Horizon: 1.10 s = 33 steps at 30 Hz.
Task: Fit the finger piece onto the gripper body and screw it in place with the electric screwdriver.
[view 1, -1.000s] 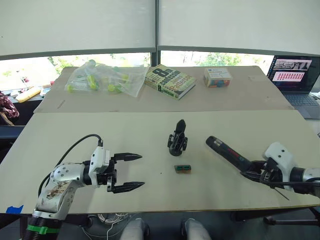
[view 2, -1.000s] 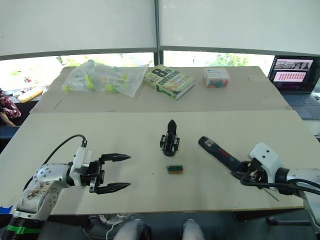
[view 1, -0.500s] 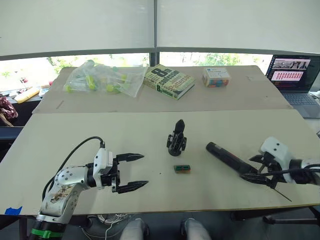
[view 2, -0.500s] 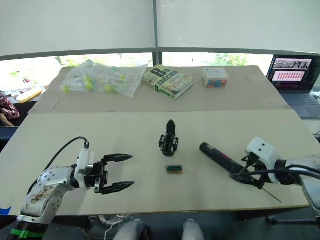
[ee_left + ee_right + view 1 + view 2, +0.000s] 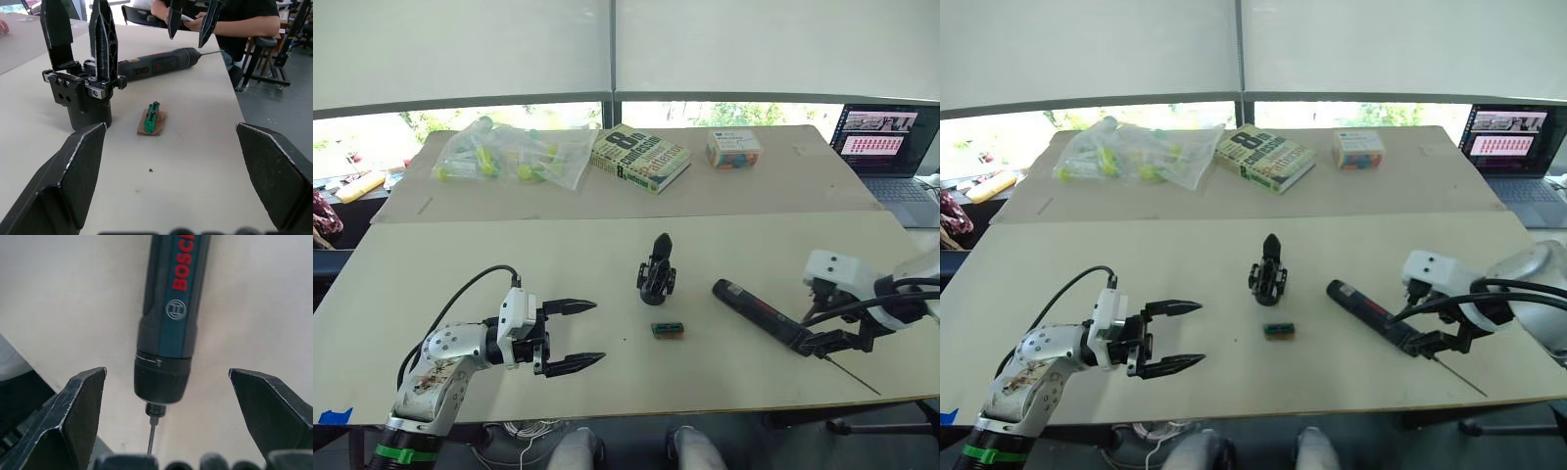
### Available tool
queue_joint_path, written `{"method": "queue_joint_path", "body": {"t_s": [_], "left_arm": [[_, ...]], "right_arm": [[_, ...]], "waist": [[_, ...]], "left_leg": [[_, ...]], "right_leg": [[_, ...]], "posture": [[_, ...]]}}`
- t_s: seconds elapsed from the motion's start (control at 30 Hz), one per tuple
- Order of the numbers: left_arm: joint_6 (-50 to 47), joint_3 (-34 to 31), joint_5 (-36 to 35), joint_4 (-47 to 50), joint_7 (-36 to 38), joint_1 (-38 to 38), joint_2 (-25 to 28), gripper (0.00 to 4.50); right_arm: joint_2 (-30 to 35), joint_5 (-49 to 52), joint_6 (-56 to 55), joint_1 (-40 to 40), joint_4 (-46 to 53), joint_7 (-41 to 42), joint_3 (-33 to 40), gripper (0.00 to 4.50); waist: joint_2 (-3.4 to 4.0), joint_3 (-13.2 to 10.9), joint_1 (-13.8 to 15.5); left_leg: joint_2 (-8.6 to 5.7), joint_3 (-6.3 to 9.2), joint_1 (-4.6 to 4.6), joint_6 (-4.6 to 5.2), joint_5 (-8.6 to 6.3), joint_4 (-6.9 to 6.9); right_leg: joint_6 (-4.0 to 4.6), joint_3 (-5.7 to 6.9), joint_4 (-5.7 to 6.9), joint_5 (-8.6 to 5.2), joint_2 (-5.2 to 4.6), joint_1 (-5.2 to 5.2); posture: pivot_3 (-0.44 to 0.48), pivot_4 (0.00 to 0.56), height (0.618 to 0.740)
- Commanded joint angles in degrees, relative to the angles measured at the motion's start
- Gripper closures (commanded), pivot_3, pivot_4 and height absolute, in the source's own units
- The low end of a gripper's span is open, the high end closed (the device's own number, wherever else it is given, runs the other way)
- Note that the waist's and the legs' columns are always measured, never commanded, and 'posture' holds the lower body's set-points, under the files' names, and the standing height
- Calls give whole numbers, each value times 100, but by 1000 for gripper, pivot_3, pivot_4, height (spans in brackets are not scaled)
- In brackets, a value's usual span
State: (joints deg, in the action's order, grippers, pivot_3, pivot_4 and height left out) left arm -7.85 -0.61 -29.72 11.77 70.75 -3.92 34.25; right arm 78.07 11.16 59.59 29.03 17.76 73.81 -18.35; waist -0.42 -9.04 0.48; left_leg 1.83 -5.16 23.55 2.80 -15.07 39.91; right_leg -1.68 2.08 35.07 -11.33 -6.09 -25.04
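The electric screwdriver [image 5: 168,318] lies flat on the tabletop [image 5: 509,264] between the spread fingers of the right gripper [image 5: 166,396], ungrasped; it looks rigid, hefty and smooth, best clamped mid-barrel.

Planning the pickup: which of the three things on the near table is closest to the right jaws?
The electric screwdriver, lying flat with its bit end between the open right gripper; the gripper body and small green box sit farther off.

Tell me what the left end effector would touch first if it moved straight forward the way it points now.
Probably the small green-brown box, which lies ahead between the open fingers. The gripper body stands to one side of that line, the screwdriver farther back. Depth is uncertain.
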Motion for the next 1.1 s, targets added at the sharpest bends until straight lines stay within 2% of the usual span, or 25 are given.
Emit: {"method": "queue_joint_path", "body": {"t_s": [0.03, 0.23, 0.4, 0.67, 0.93, 1.0, 1.1], "left_arm": [[-17, 14, -121, 235, -8, 16, 5, 0], [-94, 21, -156, 337, -43, 63, 23, 0], [-117, 15, -144, 313, 8, 56, 79, 0], [-115, 35, -132, 287, 60, 100, 114, 0], [-138, 70, -136, 296, 25, 75, 89, 0], [-141, 68, -137, 290, 21, 59, 90, 0], [-143, 58, -142, 282, 24, 41, 98, 0]], "right_arm": [[-158, -412, 295, 497, 148, -96, -485, 42], [-460, -874, 577, 999, 69, -193, -1219, 42], [-511, -1065, 515, 1057, 24, -56, -1601, 42], [-626, -1237, 508, 909, -237, -152, -1773, 42], [-704, -1259, 499, 741, -362, -260, -1668, 2530], [-679, -1252, 392, 654, -419, -332, -1554, 2558], [-663, -988, 235, 471, -547, -412, -942, 2558]], "waist": [[0, 0, 0], [0, 0, 14], [0, 0, 15], [-1, 0, 4], [-1, 0, 5], [-1, 1, 10], [-5, 3, 20]], "left_leg": [[0, 0, 0, 0, 0, 0], [-3, 4, 19, 0, 0, 6], [-5, 4, 21, 0, 0, 8], [-4, 4, 21, 0, 0, 10], [-5, 4, 21, 0, 0, 11], [-5, 4, 20, 0, 0, 12], [-6, 7, 20, 0, 0, 14]], "right_leg": [[0, 0, 0, 0, 0, 0], [-3, 2, 0, 3, 0, -11], [-7, 4, -1, 6, 0, -11], [-8, 5, 2, 7, 0, -10], [-8, 6, 3, 7, 1, -9], [-8, 5, 3, 7, 1, -9], [-8, 7, 2, 7, 1, -4]], "posture": [[0, 150, 740], [0, 150, 740], [0, 150, 740], [0, 150, 740], [0, 150, 740], [0, 150, 740], [0, 150, 740]]}}
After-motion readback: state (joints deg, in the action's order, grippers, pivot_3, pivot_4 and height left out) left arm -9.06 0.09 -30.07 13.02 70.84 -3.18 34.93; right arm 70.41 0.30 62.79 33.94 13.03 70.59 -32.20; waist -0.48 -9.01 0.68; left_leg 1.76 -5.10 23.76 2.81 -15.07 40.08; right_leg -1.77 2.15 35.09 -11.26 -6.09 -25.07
